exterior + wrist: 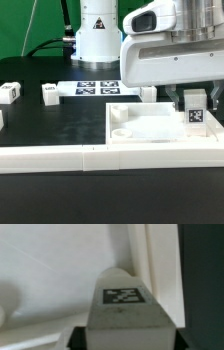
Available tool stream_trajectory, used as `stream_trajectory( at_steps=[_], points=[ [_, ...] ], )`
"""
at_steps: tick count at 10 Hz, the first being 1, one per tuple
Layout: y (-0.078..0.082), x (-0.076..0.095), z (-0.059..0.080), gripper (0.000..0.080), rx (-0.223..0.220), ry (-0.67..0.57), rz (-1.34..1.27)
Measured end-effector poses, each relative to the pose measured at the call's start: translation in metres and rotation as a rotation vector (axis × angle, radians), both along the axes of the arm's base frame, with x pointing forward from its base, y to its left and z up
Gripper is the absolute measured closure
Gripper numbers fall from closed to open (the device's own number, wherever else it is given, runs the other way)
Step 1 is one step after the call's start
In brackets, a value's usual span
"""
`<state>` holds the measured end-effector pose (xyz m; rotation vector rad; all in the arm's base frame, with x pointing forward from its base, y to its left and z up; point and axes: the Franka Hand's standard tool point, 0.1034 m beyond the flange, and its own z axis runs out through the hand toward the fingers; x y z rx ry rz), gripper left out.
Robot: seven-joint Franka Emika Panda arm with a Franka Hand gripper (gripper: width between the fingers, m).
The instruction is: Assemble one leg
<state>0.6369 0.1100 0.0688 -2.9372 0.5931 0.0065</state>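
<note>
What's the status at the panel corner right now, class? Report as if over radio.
Gripper shut on the leg. Leg upright at the corner of the white panel. Nothing seen in the way.

Matt white plastic leg [125, 308]; smooth, perhaps slightly glossy white panel [150, 128].

White glossy arm [98, 30], boxy grey-white hand [192, 100].
</note>
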Motion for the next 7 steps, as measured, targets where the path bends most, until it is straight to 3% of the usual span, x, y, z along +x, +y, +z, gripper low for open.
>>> stream_trajectory(
  at_steps=[7],
  points=[
    [0.0085, -0.0038, -0.0011, 0.0506, 0.012, 0.101, -0.801]
  ],
)
